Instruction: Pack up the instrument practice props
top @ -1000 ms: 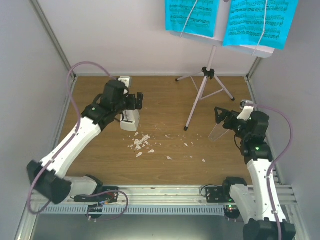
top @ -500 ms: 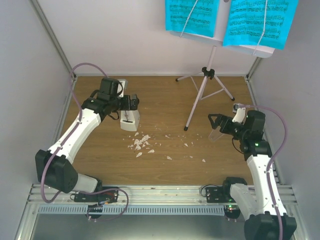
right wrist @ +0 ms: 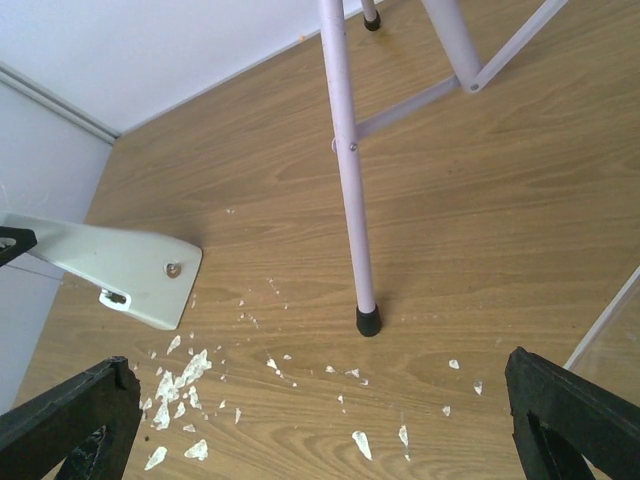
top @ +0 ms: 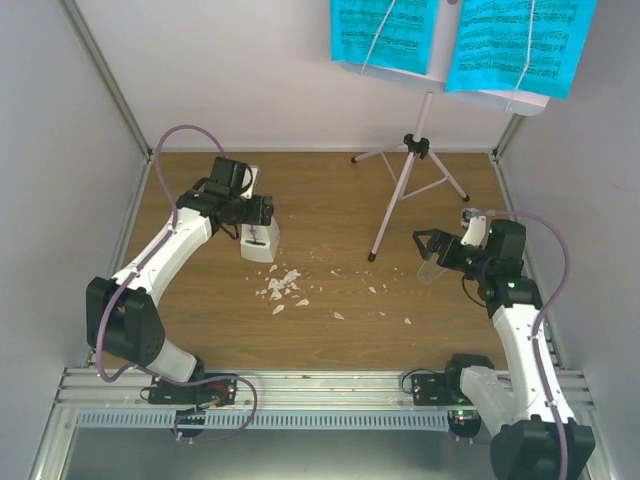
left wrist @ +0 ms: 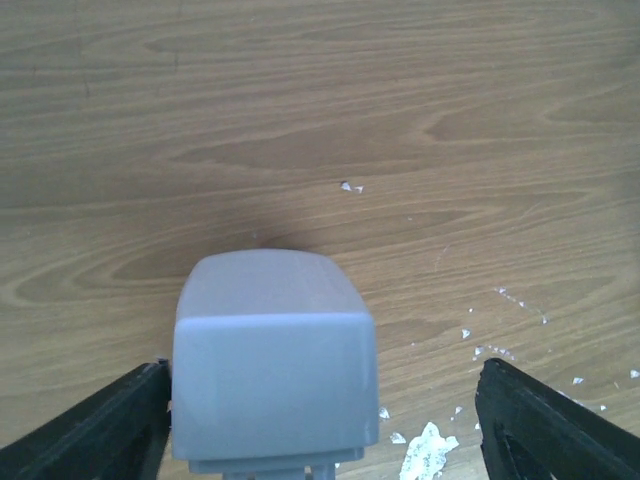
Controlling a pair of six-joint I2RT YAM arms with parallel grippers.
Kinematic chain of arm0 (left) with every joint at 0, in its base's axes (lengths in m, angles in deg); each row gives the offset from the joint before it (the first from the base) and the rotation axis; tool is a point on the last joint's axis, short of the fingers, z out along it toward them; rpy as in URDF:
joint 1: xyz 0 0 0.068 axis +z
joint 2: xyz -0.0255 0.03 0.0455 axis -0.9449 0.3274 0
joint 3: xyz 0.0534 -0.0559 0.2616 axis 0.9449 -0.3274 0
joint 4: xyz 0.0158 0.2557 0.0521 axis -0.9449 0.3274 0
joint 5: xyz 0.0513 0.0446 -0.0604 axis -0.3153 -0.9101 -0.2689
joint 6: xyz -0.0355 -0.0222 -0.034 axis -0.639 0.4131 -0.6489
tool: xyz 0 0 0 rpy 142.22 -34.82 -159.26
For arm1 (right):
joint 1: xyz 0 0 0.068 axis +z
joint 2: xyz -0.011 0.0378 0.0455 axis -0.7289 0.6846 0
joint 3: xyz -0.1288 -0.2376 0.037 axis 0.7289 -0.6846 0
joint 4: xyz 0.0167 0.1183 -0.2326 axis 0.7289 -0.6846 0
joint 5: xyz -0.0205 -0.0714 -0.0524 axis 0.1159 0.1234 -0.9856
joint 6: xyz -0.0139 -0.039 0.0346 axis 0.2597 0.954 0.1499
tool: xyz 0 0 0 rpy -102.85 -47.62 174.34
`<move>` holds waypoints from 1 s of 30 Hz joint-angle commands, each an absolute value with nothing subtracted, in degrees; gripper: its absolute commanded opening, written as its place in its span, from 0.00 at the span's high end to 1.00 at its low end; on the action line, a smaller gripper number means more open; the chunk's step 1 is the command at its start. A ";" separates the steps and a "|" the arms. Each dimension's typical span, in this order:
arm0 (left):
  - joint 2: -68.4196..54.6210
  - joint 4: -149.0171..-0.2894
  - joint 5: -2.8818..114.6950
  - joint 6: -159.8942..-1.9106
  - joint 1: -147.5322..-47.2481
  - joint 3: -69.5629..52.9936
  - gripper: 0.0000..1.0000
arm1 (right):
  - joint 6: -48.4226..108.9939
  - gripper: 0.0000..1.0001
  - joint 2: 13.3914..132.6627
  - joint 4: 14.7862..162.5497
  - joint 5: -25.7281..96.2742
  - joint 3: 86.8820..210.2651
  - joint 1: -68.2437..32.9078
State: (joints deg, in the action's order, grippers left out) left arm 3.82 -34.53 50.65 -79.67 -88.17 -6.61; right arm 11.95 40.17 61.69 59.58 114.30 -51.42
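**Left arm folded back toward the left wall, jaws now straddling the metronome**

Left elbow has pulled in since a second ago; right arm crept slightly left.

Surface: brown wood table [top: 330, 205] with white walls [top: 230, 70] round it and white crumbs [top: 283, 285] scattered mid-table.

Only the top view gives me the cyan sheet-music pages [top: 385, 30], up on the music stand [top: 400, 200] at the back. Left wrist view shows what that one hides: the metronome [left wrist: 275, 360] sits between the fingers. One finger [left wrist: 100, 430] is just beside it, contact unclear; the other is well apart.

Left gripper [top: 256, 212] is wide open, gripping nothing. Right gripper [top: 432, 245] points left, spread fully and empty, with the clear cover [top: 432, 268] just beside it.
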 commanded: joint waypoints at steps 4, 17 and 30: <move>4.25 -36.21 45.24 -77.40 -89.67 -5.04 0.25 | 11.31 0.01 39.84 61.23 60.06 113.17 -50.42; 5.68 -36.62 41.53 -76.41 -89.96 -3.86 0.41 | 11.78 0.00 40.07 60.31 59.36 113.93 -49.05; 0.66 -32.35 44.86 -79.76 -96.72 -3.02 0.60 | 12.99 0.00 40.44 59.48 57.85 115.37 -46.81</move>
State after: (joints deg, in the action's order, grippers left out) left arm 4.85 -33.66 42.10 -77.11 -91.88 -5.26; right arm 12.26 40.33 60.01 58.24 113.67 -47.92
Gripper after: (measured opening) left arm 0.467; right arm 0.995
